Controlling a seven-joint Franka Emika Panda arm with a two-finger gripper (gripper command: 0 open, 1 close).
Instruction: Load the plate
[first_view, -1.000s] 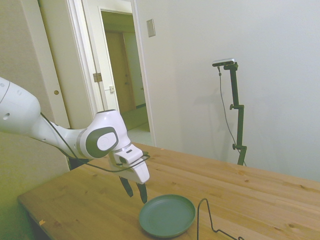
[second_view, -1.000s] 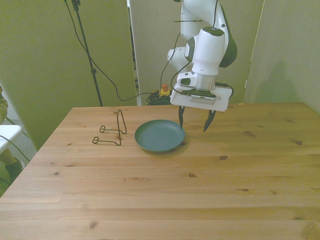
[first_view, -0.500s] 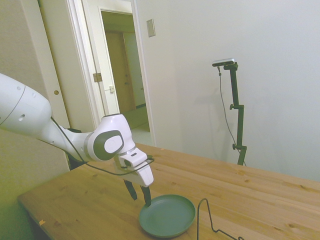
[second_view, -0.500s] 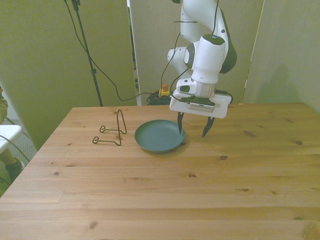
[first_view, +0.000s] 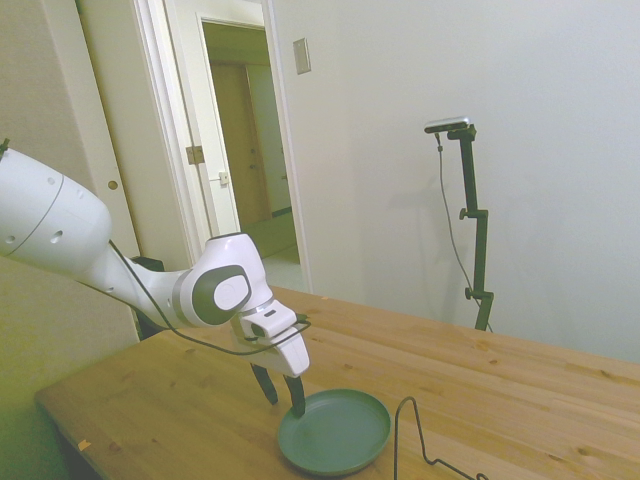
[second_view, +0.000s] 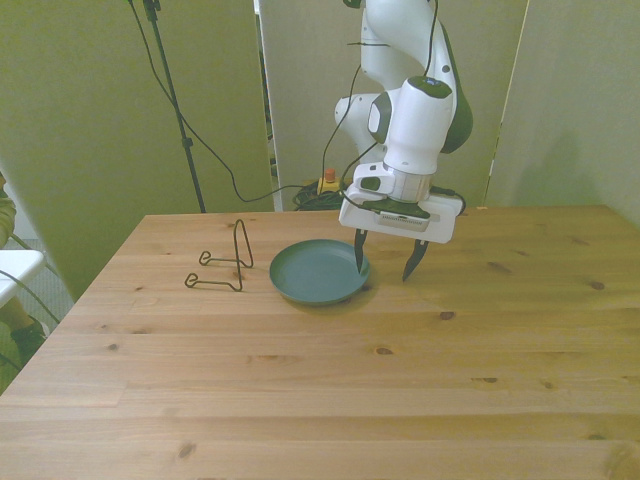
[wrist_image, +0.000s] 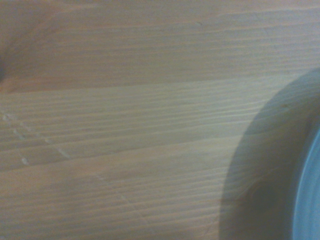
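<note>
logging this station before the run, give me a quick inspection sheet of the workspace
surface: wooden table, bare wood across the near half.
job's things: plate flat on the table, nothing on it; wire stand apart on the front view's left.
clutter: nothing seen.
grippers: gripper open, straddling the plate's rim, one finger over the plate, the other outside it.
cables: dark cable along the arm; cords behind the table.
surroundings: open doorway, pale walls.

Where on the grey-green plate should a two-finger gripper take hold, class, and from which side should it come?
Probably the rim. The plate lies flat on the table, so only its shallow raised edge offers a pinch: one finger inside, one outside, from above. The open gripper already straddles the rim on the front view's right, away from the wire stand.
</note>
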